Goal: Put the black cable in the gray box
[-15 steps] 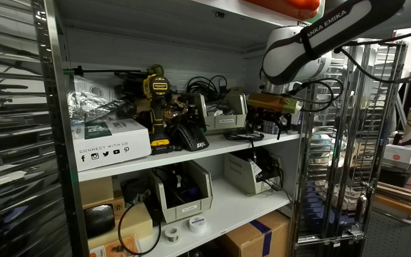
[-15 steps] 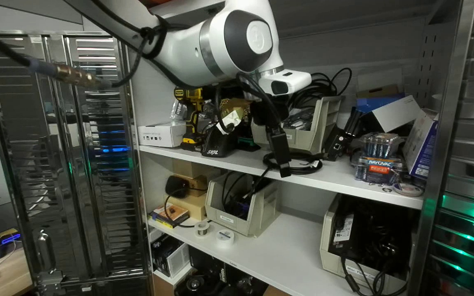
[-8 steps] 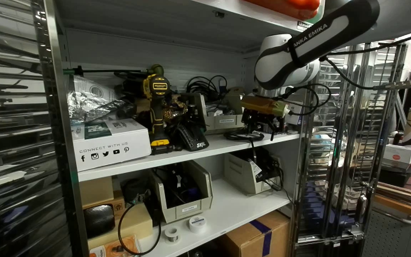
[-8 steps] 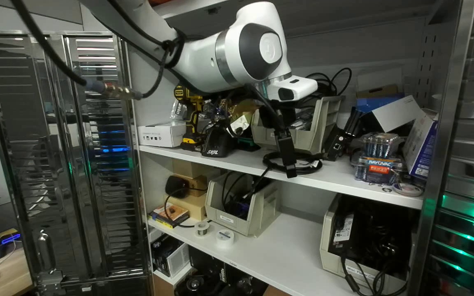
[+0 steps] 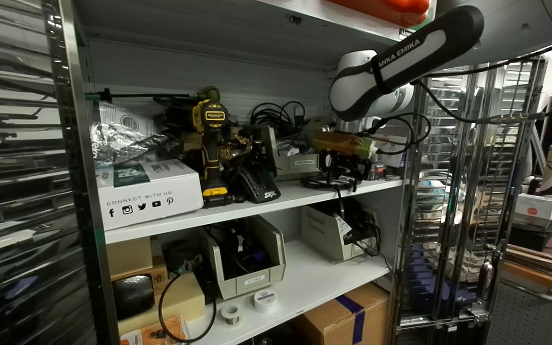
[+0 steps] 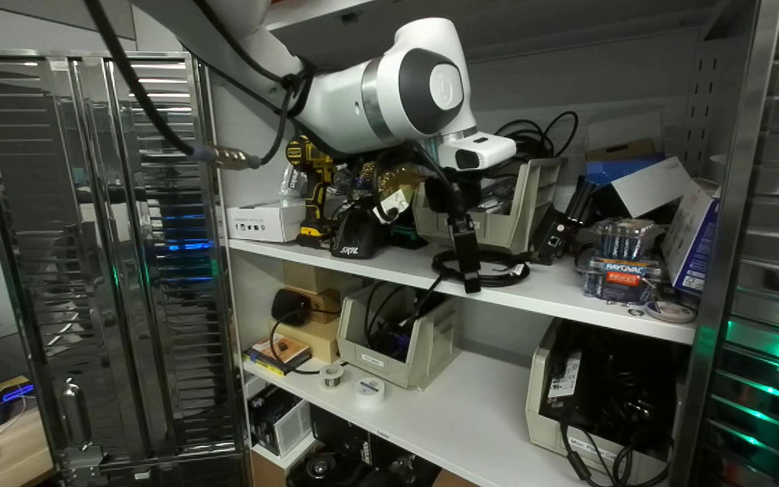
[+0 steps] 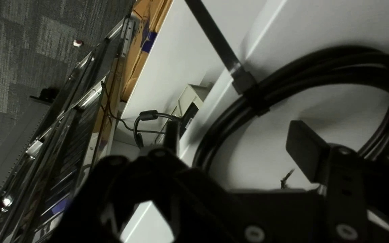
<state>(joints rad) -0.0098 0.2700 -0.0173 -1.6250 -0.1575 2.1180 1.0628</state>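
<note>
In an exterior view the arm (image 6: 396, 101) is slanting in from the upper left, its wrist bent so that the gripper (image 7: 238, 143) is pointing down at the front edge of the desk (image 6: 565, 287), a white shelf board. The jaws are standing wide apart. In the wrist view one finger is showing just past that edge and the other over the inside of the coil, a run of cord appearing between them; I cannot tell whether either is touching it.

The black cable (image 7: 295, 79) is lying coiled on the desk, a dark strap (image 7: 214, 37) hanging from it over the edge. Close behind, an upper gray bin (image 6: 501, 233) is standing, and a black device (image 6: 552, 237) is sitting just beside the coil. A drill (image 5: 211, 148) and battery packs (image 6: 623, 277) are occupying opposite sides.

Below, a left bin (image 6: 393, 372) and a right bin (image 6: 545, 433) are holding black cords, the desk coming between them and the coil. Which bin the task means, I cannot tell.
</note>
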